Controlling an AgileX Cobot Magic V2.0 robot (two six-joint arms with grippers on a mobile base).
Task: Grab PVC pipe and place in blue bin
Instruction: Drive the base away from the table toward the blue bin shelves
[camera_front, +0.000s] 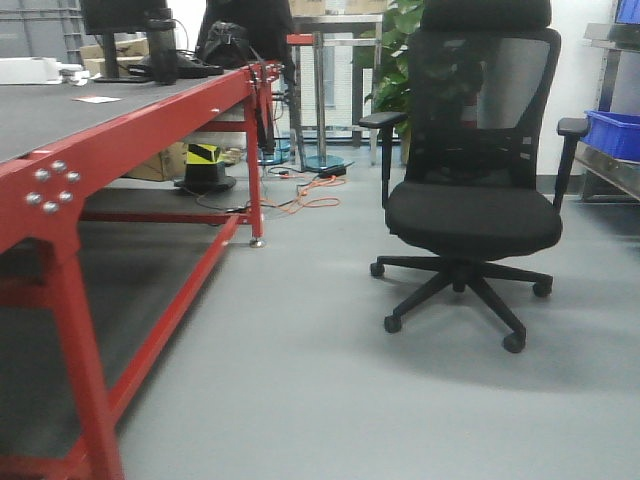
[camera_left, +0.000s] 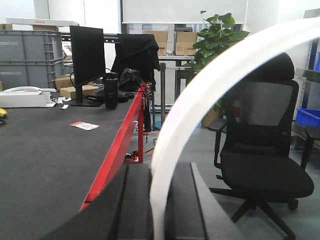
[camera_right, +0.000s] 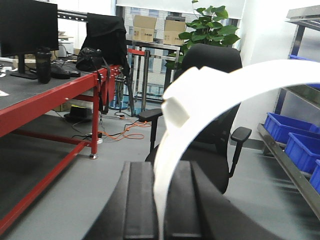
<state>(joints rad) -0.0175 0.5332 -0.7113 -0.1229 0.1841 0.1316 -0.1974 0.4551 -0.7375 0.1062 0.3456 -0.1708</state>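
1. A matte black table top (camera_front: 60, 115) lay on a glossy red steel frame (camera_front: 150, 130) with bolted corners. A mesh-backed black office chair (camera_front: 470, 180) stood on the smooth grey floor (camera_front: 300, 380).
2. The PVC pipe (camera_left: 200, 95) was white, smooth and bent in a broad arc. The right wrist view showed a blocky fitting (camera_right: 176, 107) on it.
3. The left gripper (camera_left: 161, 170) and right gripper (camera_right: 162, 167) each had dark fingers pressed against the pipe's sides, holding it aloft.
4. Open floor lay between the table edge and the chair. A blue bin (camera_front: 612, 133) sat on a shelf at far right.

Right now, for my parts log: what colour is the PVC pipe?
The PVC pipe is white; the right wrist view shows it best.
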